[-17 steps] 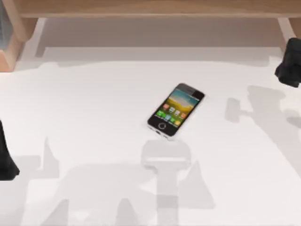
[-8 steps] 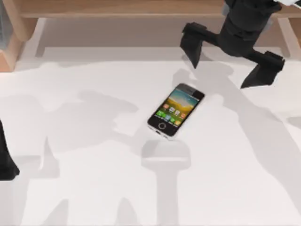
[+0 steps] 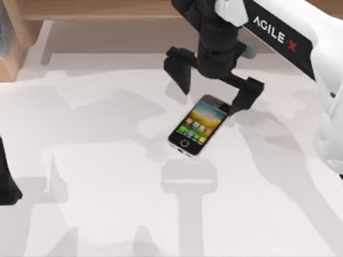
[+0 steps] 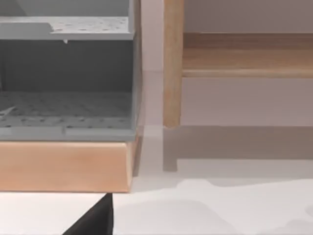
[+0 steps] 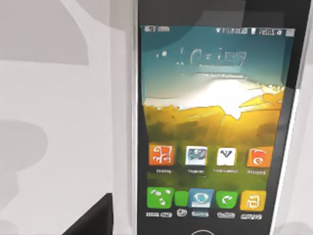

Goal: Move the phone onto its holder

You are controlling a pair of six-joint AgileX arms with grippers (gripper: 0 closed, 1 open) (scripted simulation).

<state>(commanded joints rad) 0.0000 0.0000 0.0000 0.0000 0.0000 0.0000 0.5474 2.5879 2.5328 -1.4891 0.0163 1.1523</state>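
The right gripper (image 3: 213, 88) hung fingers spread above the far end of the phone (image 3: 200, 126), which lay flat mid-table (image 3: 96, 160), bare surface all round. The left arm (image 3: 7, 179) sat parked at the left edge.

The black phone (image 3: 200, 127) shows an orange-teal sunset with coloured icons; the right claw (image 3: 213, 84) is black.
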